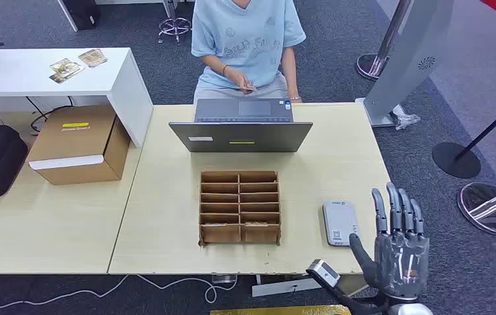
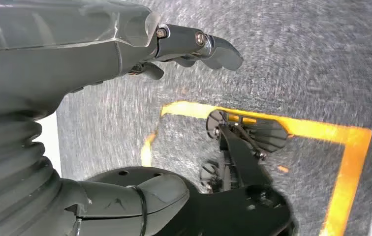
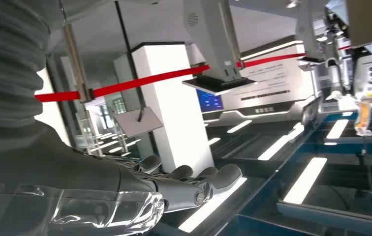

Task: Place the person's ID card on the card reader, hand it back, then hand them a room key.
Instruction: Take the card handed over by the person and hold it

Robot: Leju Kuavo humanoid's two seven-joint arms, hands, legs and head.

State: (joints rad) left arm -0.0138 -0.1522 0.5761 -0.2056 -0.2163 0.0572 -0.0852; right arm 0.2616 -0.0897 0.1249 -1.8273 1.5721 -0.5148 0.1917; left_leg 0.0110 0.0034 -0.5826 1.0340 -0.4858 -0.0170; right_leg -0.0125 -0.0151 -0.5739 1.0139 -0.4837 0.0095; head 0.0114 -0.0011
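The right robot hand [image 1: 399,252] is raised at the near right corner of the bench [image 1: 337,164], palm down and fingers spread wide and pointing away from the robot, holding nothing. The card reader [image 1: 340,223], a pale grey slab, lies flat on the bench just beside this robot hand, on its thumb side and slightly ahead, with its long axis running away from the robot, roughly in line with the fingers. The ID card [image 1: 250,86] appears to be the small thing in the person's hand [image 1: 240,80], well ahead of the robot hand and off to its thumb side, beyond the laptop [image 1: 242,128] at the far edge of the bench; it is too small to tell its lie. So the card must come across the whole depth of the bench, and the right robot hand is clearly the nearer one to both card and reader. The left robot hand [image 2: 189,46] hangs down over the carpeted floor, fingers loosely apart and empty. The wooden sorter [image 1: 239,207], probably for room keys, stands further to the thumb side of the reader
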